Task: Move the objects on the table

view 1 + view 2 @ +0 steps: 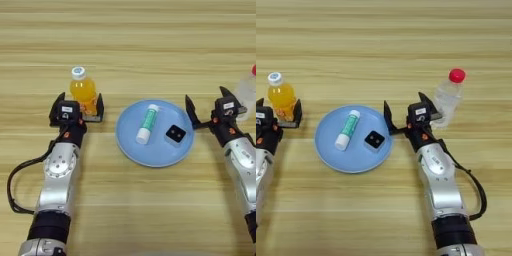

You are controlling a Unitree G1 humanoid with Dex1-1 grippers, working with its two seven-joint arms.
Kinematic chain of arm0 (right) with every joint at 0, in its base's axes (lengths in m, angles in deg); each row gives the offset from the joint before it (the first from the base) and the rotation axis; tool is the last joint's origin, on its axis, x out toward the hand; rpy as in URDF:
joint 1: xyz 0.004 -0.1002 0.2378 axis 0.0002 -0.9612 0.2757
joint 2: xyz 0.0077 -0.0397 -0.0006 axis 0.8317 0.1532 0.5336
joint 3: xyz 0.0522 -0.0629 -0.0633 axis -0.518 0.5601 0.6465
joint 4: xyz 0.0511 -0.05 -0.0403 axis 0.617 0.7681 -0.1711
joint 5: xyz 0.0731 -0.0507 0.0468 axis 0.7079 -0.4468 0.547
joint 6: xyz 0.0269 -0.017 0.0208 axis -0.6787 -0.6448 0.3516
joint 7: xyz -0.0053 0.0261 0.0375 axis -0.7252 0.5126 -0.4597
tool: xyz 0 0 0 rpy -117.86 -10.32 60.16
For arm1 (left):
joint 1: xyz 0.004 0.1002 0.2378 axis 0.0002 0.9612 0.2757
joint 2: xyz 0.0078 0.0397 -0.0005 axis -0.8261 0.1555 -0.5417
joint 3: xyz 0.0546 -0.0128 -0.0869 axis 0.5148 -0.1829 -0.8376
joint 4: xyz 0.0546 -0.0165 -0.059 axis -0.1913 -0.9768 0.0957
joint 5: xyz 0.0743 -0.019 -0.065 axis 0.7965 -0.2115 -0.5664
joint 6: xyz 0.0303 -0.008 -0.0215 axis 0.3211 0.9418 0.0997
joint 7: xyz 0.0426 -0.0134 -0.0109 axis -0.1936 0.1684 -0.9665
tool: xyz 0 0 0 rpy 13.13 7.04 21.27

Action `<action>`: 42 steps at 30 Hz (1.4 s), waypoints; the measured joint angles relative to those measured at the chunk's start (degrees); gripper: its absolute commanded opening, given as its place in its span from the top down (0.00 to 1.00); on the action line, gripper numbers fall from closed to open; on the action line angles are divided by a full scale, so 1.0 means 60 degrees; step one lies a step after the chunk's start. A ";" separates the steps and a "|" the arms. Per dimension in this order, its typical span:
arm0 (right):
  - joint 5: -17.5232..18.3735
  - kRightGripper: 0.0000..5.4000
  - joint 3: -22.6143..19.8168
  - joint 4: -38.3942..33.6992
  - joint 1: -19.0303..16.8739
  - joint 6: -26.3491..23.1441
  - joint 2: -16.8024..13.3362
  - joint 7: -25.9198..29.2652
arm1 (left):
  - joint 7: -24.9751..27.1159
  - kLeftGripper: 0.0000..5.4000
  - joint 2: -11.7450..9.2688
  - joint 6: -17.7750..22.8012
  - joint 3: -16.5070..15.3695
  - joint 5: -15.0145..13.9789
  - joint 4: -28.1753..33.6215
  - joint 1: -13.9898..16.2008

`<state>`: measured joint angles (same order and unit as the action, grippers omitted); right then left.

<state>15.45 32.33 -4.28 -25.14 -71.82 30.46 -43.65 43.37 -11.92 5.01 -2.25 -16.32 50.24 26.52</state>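
On the wooden table (pixel 150 40), a blue plate (pixel 328 142) holds a white tube with a green label (pixel 347 130) and a small white cube with a black top (pixel 374 140). A clear plastic bottle with a red cap (pixel 448 100) stands upright right of the plate. My right gripper (pixel 404 100) is open between plate and clear bottle, its right finger close beside the bottle. My left gripper (pixel 81 98) is open, its fingers on either side of an upright orange-drink bottle with a white cap (pixel 83 90), left of the plate.
A black cable (pixel 17 185) loops beside my left forearm, and another (pixel 478 192) hangs by my right forearm. Bare wood stretches across the far half of the table.
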 measured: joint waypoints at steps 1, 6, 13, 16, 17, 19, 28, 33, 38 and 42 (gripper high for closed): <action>-0.0011 0.00 0.0005 0.0000 0.0000 0.0000 0.0006 -0.0002 | 0.0007 0.00 -0.0015 0.0000 -0.0008 0.0000 0.0000 0.0000; -0.0027 0.00 0.0058 0.0000 0.0000 -0.0003 0.0051 -0.0011 | 0.0056 0.00 -0.0043 -0.0003 -0.0080 0.0000 -0.0001 0.0000; -0.0034 0.00 0.0076 0.0000 0.0000 -0.0007 0.0074 -0.0030 | 0.0076 0.00 -0.0044 -0.0007 -0.0086 0.0005 0.0000 0.0000; -0.0040 0.00 0.0085 -0.0019 -0.0002 -0.0007 0.0055 0.0003 | 0.0070 0.00 -0.0041 -0.0007 -0.0080 0.0012 0.0001 0.0000; -0.0041 0.00 0.0103 -0.0054 -0.0004 -0.0010 0.0021 0.0053 | 0.0063 0.00 -0.0038 -0.0007 -0.0073 0.0018 0.0004 0.0001; -0.0051 0.00 0.0156 -0.0211 -0.0014 -0.0041 -0.0055 0.0135 | 0.0046 0.00 -0.0032 -0.0007 -0.0058 0.0024 0.0015 0.0004; -0.0355 0.00 0.0514 -0.1693 -0.0280 -0.1107 -0.0882 0.0925 | -0.0234 0.00 0.0018 -0.0011 0.0152 0.0155 0.0038 0.0010; -0.0172 0.00 0.0535 -0.2377 -0.0436 -0.2063 -0.1204 0.1381 | -0.0313 0.00 0.0034 -0.0011 0.0230 0.0229 0.0038 0.0010; 0.0331 0.00 0.0704 -0.3018 -0.0581 -0.3299 -0.1376 0.2048 | -0.0341 0.00 0.0066 -0.0011 0.0289 0.0233 0.0039 0.0010; 0.0761 0.00 0.1033 -0.3565 -0.0759 -0.4521 -0.1565 0.2691 | -0.0370 0.00 0.0071 -0.0010 0.0302 0.0235 0.0039 0.0011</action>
<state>20.02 38.53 -25.67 -29.69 -98.94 21.07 -27.50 41.14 -11.49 4.95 -0.44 -14.91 50.47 26.59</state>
